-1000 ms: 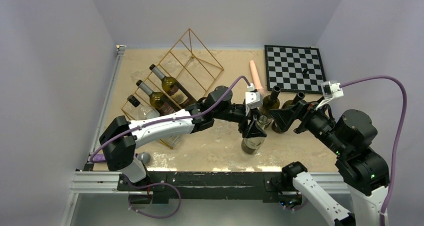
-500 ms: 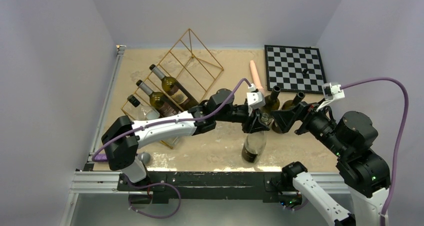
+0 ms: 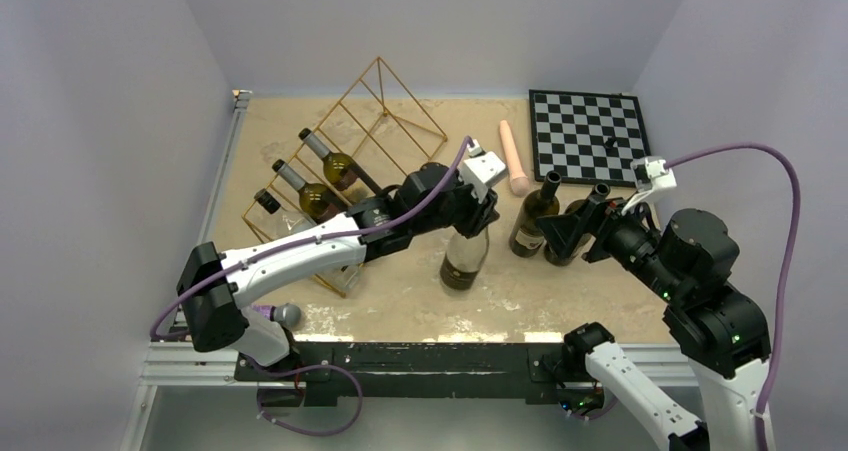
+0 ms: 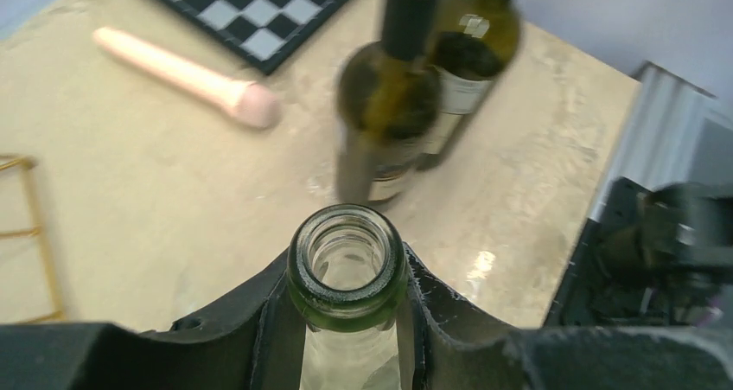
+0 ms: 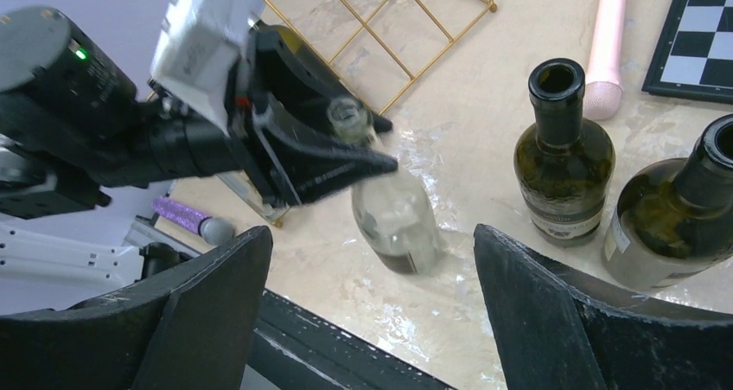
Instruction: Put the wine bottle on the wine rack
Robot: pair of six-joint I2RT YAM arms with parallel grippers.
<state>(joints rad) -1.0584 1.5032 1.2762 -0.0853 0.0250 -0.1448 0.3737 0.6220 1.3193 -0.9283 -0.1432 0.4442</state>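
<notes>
Grips the bottle (image 3: 462, 261) by the neck, just under the lip, with the left gripper (image 3: 478, 214) closed narrow on the glass; from the left wrist, shows as black fingers (image 4: 259, 321) pressed to either side of the open mouth. Looks clear and empty, so probably light for glass, yet rigid, slick and breakable. Best taken exactly there, under the flared lip as a stop against slipping, or lower around the wider body for a steadier carry. Hangs tilted just right of the rack (image 3: 412, 96) and left of two dark bottles (image 3: 530, 221); hard to tell whether resting on the table (image 3: 280, 131) or lifted just clear. Calls for a slow swing, given a body free to sway below a neck grip. Leaves the right gripper (image 3: 572, 233) spread wide, holding nothing, near the dark bottles. Against a second ago: then wide around the neck, now clamped; then close beside the dark pair, now carried left toward the rack and apart from them; right arm barely shifted. Three bottles (image 3: 325, 186) lodged already in the rack's near-left part.
</notes>
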